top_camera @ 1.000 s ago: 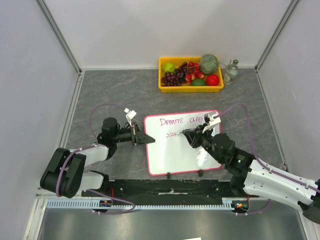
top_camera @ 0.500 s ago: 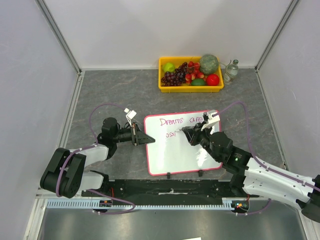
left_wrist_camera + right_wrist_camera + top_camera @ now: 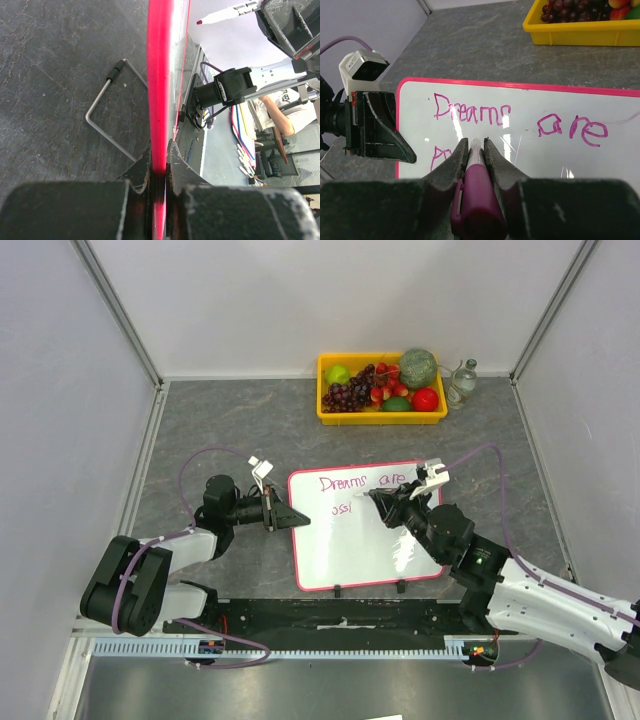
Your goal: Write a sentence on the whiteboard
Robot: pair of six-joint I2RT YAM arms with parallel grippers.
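Observation:
The whiteboard (image 3: 350,540) stands at a slant on the grey table, white with a pink rim. The sentence (image 3: 340,482) reads "Dreams are" on the top line in magenta, with a few letters (image 3: 341,509) of a second line below. In the right wrist view the words (image 3: 470,108) show ahead of the fingers. My left gripper (image 3: 300,519) is shut on the board's left rim (image 3: 159,100). My right gripper (image 3: 374,499) is shut on a magenta marker (image 3: 477,190), its tip over the board right of the second line. I cannot tell if the tip touches.
A yellow tray (image 3: 381,417) of fruit stands at the back, with a small glass bottle (image 3: 461,382) to its right. A bent metal rod (image 3: 107,112) props up the board from behind. Black clips (image 3: 338,589) sit on the board's near edge.
My right gripper with the marker has shifted slightly up and right over the board, from beside the second-line letters. The left gripper and board have not moved.

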